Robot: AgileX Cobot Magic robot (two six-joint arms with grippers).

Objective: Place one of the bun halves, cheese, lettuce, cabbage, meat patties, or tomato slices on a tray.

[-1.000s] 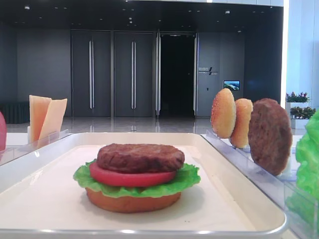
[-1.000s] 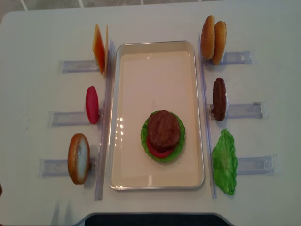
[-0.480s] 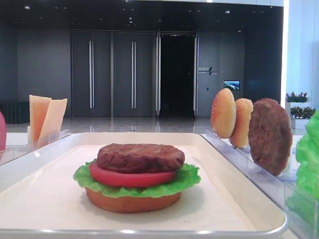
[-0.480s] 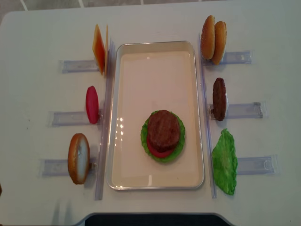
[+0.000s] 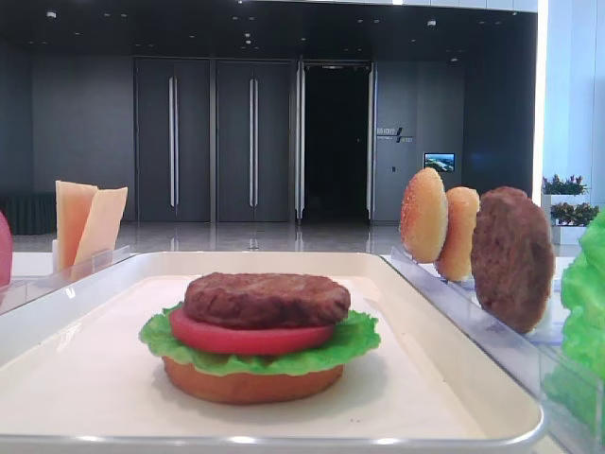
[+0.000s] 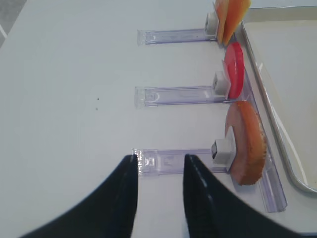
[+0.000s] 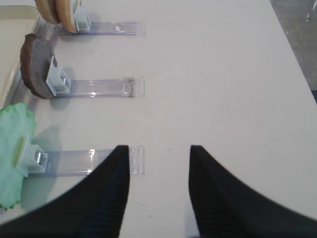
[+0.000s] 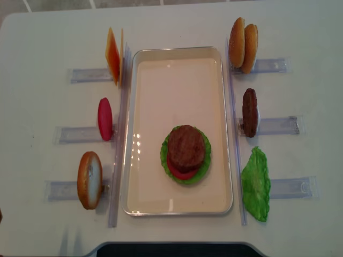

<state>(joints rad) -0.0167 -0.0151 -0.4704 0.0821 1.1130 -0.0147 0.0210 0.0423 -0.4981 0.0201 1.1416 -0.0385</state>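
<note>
On the large cream-white rectangular tray [image 8: 172, 88] the dark brown, round, grainy meat patty [image 8: 186, 147] is lying flat, topping a stack of pinkish-red tomato slice [image 5: 246, 339], ruffled green lettuce leaf [image 5: 359, 336] and flat orange-tan bun half [image 5: 250, 383]. By my judgement that layer is sitting where it belongs.

I am holding my right claw [image 7: 159, 148] released and empty, its two dark fingers hanging apart over the bare white table [image 8: 43, 43]. I am holding my left claw [image 6: 159, 157] empty too, its fingers standing closer together but with a gap showing between them.

If another piece is coming next, the second brown patty [image 7: 34, 72] is standing on edge in a clear plastic rack [image 7: 99, 88] ahead and to the left of my right claw, its flat faces turned along the tray's long side. The seeded tan bun halves [image 8: 243, 45] are waiting further along that same side, so my right arm is sitting nearer to both. The pale yellow-orange cheese slices [image 8: 113, 56] are leaning on my left side.

Only the overhead view is giving the whole layout; the low side view is showing the order of the layers; neither is showing my claws, which only the wrist views are catching
</note>
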